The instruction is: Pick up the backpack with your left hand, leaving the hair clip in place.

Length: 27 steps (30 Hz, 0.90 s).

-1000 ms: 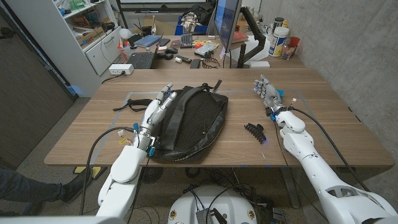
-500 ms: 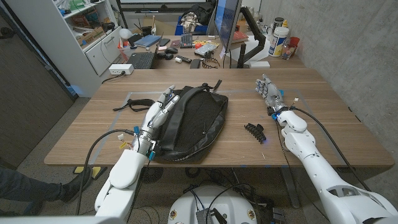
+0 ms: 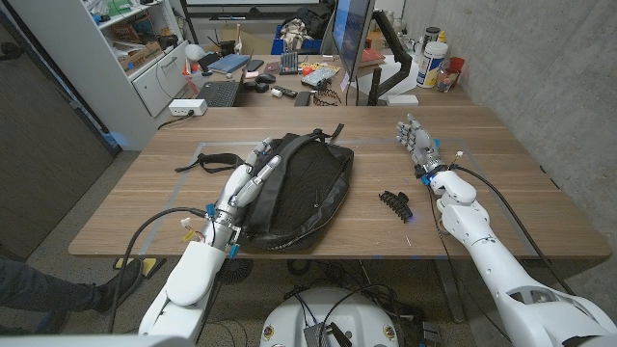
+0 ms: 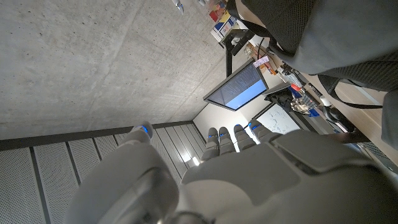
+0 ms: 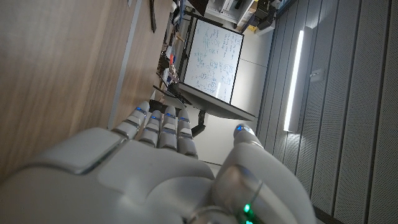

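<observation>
Reaching along the near-left edge of the backpack (image 3: pixel 294 191), the left hand (image 3: pixel 249 178) shows in the head view with fingers extended and slightly apart, hovering above the dark fabric; nothing gripped yet. Backpack lies flat at mid-table, one strap (image 3: pixel 204 161) trailing off toward the robot's left. Hair clip (image 3: pixel 393 203) sits on bare wood to the pack's right, apart from it. Right hand (image 3: pixel 415 141) hovers fingers-forward near the far right of the table (image 3: pixel 511 193), holding nothing, well clear of the clip.

Judgement: best to close on the top loop or a fold of fabric on the left side, then lift straight up so the pack's right edge doesn't sweep the clip.

Left wrist view: own hand with fingers straight, parted, empty; grey backpack fabric just beyond.

Right wrist view: fingers extended side by side, thumb apart, empty, wood grain alongside.

Writing: whiteboard scribbles and monitor text are too small to read; no brand visible on the pack.
</observation>
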{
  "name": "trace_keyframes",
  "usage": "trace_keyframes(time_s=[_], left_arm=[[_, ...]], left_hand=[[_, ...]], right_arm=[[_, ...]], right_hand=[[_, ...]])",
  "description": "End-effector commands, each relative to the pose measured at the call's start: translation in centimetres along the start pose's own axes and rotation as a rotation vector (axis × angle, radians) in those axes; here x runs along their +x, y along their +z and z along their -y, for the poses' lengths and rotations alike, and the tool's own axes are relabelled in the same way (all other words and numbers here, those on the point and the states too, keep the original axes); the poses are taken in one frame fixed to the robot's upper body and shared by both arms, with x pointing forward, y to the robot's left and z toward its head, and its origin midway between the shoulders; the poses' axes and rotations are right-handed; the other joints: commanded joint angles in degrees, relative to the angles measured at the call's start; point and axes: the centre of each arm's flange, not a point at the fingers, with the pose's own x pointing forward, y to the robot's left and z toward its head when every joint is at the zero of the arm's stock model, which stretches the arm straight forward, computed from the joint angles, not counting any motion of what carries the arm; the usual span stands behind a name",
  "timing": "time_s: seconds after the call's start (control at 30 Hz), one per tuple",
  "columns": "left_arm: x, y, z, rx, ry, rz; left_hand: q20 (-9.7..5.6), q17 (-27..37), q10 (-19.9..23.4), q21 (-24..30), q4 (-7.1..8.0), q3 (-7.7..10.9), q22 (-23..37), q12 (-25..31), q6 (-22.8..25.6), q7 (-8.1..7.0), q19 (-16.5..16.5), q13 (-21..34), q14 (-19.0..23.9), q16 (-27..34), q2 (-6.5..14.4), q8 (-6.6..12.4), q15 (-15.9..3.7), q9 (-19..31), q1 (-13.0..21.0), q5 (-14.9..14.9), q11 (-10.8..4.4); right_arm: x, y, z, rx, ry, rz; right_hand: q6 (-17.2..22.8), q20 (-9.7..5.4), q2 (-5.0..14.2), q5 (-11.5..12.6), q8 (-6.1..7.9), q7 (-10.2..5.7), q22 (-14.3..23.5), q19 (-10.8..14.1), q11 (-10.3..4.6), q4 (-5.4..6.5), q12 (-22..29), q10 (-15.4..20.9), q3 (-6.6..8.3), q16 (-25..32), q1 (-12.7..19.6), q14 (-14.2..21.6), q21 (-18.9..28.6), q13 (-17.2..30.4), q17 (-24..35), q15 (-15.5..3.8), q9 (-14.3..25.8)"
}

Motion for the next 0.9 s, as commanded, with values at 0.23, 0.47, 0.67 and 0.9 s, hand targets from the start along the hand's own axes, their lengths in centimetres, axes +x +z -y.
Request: trace_keyframes(time_s=[0.23,0.47,0.67,0.9], left_arm=[[-2.3,0.2,-0.4,0.065,-0.008,-0.068],[-3.0,1.0,-0.8,0.107,-0.008,-0.085],[-3.9,2.6,-1.2,0.138,-0.015,-0.082],[-5.2,4.2,-1.3,0.214,-0.019,-0.094]], left_hand=[[0.61,0.24,-0.27,-0.49,-0.44,0.05,0.14,-0.04,0.43,0.29,-0.05,0.23,-0.26,0.24,0.02,0.37,0.36,0.27,1.23,-0.05,0.38],[0.94,0.24,-0.39,-0.62,-0.55,0.07,0.15,-0.11,0.33,0.20,-0.13,0.23,-0.33,0.18,0.10,0.29,0.42,0.28,1.47,-0.09,0.44],[3.09,0.27,-0.58,-0.66,-0.85,0.04,0.20,-0.24,0.10,0.13,0.49,0.24,-0.15,0.19,0.19,0.11,1.66,0.30,2.04,-0.25,1.64],[3.54,0.30,-0.41,-0.60,-0.95,0.02,0.23,-0.18,-0.10,-0.01,0.97,0.25,0.11,0.27,0.25,0.00,1.90,0.31,2.26,-0.33,1.82]], right_arm=[[0.4,-0.1,-0.8,-0.004,0.008,-0.006],[0.8,-0.3,-1.1,-0.003,0.014,-0.012],[1.1,-0.4,-1.4,-0.006,0.018,-0.016],[1.7,0.0,-1.9,-0.008,0.029,-0.003]], right_hand=[[-0.06,-0.02,0.72,0.36,-0.12,-0.30,0.14,-0.21,-0.48,-0.26,-0.20,0.34,0.09,-0.22,0.07,0.48,-0.42,0.24,0.24,0.18,0.19],[-0.10,0.01,0.72,0.35,-0.13,-0.50,0.15,-0.30,-0.53,-0.29,-0.17,0.41,0.05,-0.24,0.04,0.44,-0.58,0.24,0.24,0.20,0.19],[-0.12,0.04,0.75,0.35,-0.13,-0.52,0.15,-0.44,-0.56,-0.29,-0.15,0.48,0.03,-0.25,0.00,0.41,-0.75,0.25,0.25,0.26,0.20],[-0.16,-0.01,0.78,0.35,-0.15,-0.50,0.16,-0.49,-0.57,-0.32,-0.14,0.52,0.02,-0.27,0.00,0.39,-0.87,0.25,0.25,0.25,0.20]])
